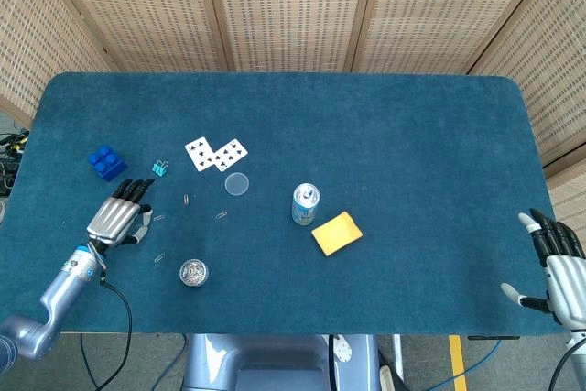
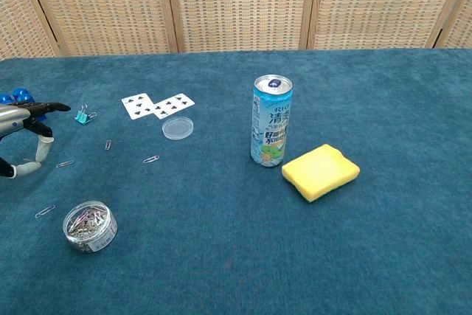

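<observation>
My left hand (image 1: 117,217) hovers low over the left part of the blue table (image 1: 385,125), three fingers stretched out and spread, thumb and index fingertips pinched together, a paper clip between them. In the chest view the left hand (image 2: 26,125) partly hides a blue brick (image 2: 15,97). Loose paper clips (image 1: 157,218) lie around and just beyond it. The blue brick (image 1: 107,163) and a teal binder clip (image 1: 160,168) sit just past its fingertips. My right hand (image 1: 556,265) hangs open off the table's front right corner, touching nothing.
A round tub of paper clips (image 1: 193,272) stands near the front edge. Two playing cards (image 1: 216,153) and a clear round lid (image 1: 237,183) lie left of centre. A drink can (image 1: 305,204) stands upright beside a yellow sponge (image 1: 336,233).
</observation>
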Motion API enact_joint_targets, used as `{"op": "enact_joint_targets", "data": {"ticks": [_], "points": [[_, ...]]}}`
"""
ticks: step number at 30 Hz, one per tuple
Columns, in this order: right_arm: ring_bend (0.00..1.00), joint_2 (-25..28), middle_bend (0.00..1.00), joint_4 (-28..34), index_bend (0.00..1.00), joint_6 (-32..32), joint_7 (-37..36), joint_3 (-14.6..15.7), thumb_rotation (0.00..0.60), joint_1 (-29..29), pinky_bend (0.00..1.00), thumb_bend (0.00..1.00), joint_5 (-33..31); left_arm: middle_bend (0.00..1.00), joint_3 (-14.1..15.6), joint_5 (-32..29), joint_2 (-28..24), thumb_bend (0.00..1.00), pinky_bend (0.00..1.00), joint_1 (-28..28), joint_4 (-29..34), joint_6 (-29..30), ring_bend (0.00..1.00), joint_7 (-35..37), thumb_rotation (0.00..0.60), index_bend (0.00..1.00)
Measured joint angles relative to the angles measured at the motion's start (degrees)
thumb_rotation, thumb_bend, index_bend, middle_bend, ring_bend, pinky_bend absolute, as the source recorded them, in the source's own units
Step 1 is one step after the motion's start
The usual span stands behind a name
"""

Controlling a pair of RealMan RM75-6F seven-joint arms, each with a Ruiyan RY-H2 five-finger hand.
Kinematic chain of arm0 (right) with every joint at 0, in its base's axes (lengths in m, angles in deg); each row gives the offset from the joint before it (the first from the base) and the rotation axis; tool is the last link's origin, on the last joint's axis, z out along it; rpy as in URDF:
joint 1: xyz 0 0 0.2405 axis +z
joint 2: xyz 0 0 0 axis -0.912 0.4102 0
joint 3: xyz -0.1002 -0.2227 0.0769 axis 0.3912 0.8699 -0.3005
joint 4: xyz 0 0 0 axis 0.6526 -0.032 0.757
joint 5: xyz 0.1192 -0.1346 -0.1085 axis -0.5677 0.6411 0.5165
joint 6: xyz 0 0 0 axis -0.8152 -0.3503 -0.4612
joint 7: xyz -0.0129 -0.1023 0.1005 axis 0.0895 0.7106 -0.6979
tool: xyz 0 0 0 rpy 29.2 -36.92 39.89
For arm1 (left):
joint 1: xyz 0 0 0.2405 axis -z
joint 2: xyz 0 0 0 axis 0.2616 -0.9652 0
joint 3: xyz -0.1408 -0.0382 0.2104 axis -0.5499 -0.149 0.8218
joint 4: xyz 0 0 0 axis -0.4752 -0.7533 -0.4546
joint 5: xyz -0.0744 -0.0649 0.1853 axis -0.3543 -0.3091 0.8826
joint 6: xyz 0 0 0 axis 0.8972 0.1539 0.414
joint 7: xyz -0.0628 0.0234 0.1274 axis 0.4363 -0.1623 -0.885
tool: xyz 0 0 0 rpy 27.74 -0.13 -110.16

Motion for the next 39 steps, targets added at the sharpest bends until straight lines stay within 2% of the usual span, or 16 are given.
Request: {"op": "enact_joint_targets", "data": {"ticks": [7, 18, 25, 35, 37, 39], "points": [[0.0, 0.19, 0.0, -0.03, 0.05, 0.31, -0.46, 0.0, 0.6, -0.17, 0.0, 0.0, 0.16, 0.0, 0.44, 3.18, -3.73, 0.41, 0.0, -0.16, 10.53, 4.22, 0.0, -3.39, 0.6, 0.64], [0.0, 0.52, 0.0, -0.12, 0.05, 0.57, -1.32, -0.03, 0.6, -0.33, 0.0, 0.0, 0.3, 0.0, 4.22, 9.01, -7.72, 0.41, 0.0, -0.69, 26.05, 6.58, 0.0, -11.22, 0.6, 0.64], [0.0, 0.7, 0.0, -0.18, 0.04, 0.58, -1.78, -0.05, 0.6, -0.36, 0.0, 0.0, 0.33, 0.0, 6.02, 8.36, -8.06, 0.41, 0.0, -1.21, 28.9, 3.97, 0.0, -15.78, 0.6, 0.64], [0.0, 0.72, 0.0, -0.16, 0.05, 0.48, -1.84, -0.1, 0.6, -0.3, 0.0, 0.0, 0.29, 0.0, 5.33, 6.66, -6.69, 0.41, 0.0, -1.11, 27.86, 2.57, 0.0, -16.61, 0.6, 0.64], [0.0, 0.73, 0.0, -0.14, 0.05, 0.45, -1.87, -0.13, 0.6, -0.27, 0.0, 0.0, 0.28, 0.0, 5.03, 6.36, -6.37, 0.41, 0.0, -1.13, 27.5, 2.61, 0.0, -16.65, 0.6, 0.62], [0.0, 0.74, 0.0, -0.13, 0.05, 0.44, -1.9, -0.14, 0.6, -0.26, 0.0, 0.0, 0.26, 0.0, 4.8, 6.12, -6.13, 0.41, 0.0, -1.1, 27.2, 2.58, 0.0, -16.62, 0.6, 0.54]]}}
